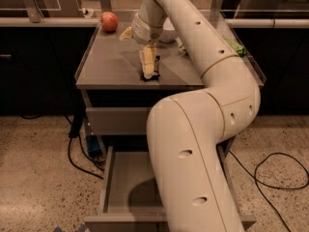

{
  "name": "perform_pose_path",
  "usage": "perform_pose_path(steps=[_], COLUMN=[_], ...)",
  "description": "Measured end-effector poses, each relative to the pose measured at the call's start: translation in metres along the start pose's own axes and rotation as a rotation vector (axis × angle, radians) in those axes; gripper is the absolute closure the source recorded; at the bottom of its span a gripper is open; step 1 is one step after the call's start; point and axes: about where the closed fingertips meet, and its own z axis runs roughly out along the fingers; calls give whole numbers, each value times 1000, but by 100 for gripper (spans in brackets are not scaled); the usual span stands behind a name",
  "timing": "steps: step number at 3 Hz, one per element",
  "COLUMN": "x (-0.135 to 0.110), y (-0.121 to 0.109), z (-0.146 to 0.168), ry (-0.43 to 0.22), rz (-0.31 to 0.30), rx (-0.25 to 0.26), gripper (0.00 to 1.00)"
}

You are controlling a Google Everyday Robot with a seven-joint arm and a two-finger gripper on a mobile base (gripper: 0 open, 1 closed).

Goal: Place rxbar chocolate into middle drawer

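Note:
The rxbar chocolate (155,73) is a small dark bar lying on the grey cabinet top (106,66), near its front edge. My gripper (148,72) points down at a slant and sits right on the bar, covering most of it; only the bar's dark right edge and front end show. Below the top, one drawer (108,178) stands pulled out and looks empty where it shows. My white arm hides its right half. The drawer above it (116,121) is closed.
A red apple (109,21) sits at the back left of the top. A green bag (235,46) lies at the back right. Black cables (273,170) run over the floor on both sides.

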Motion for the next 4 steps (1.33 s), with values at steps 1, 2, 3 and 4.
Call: perform_pose_path(steps=[1,2,3,4], x=[8,15,15,18], y=[17,14,14,9], z=[-9,-10,-10,2], ry=[8,23,23,77], rz=[137,280,280,319], rx=[-37,-18,-18,-34], gripper=[0,0,0,0])
